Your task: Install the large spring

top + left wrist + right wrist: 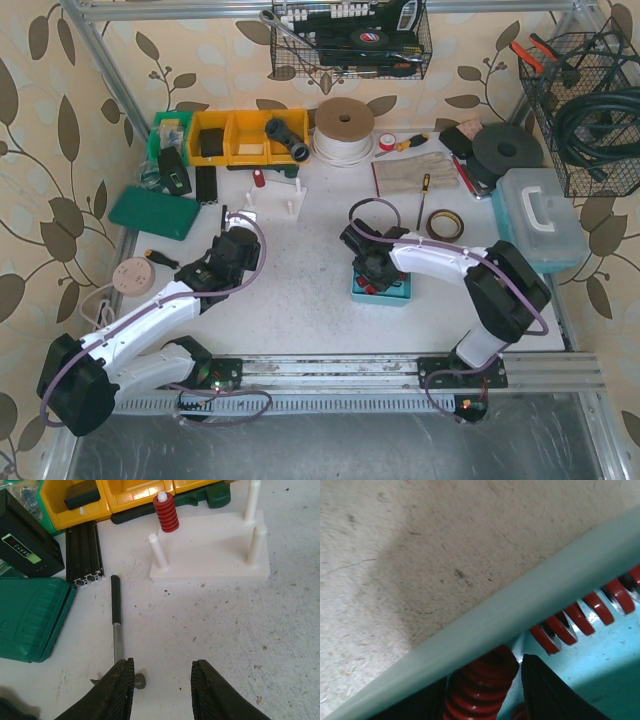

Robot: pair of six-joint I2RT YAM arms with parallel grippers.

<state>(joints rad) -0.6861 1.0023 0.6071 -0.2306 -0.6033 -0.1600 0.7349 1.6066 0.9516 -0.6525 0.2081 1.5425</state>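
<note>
One large spring [475, 700], between the right pincer's open fingers, sits in the teal tray [530, 605] beside another red spring [580, 617]; left pincer [162, 685] half open, empty.

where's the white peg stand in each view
Top external: white peg stand sits upper left of centre, just below the yellow bins.
Left wrist: upper right, with the bins behind it.
Right wrist: not in it.
Shared landmark: the red spring seated on the stand's corner peg.
</note>
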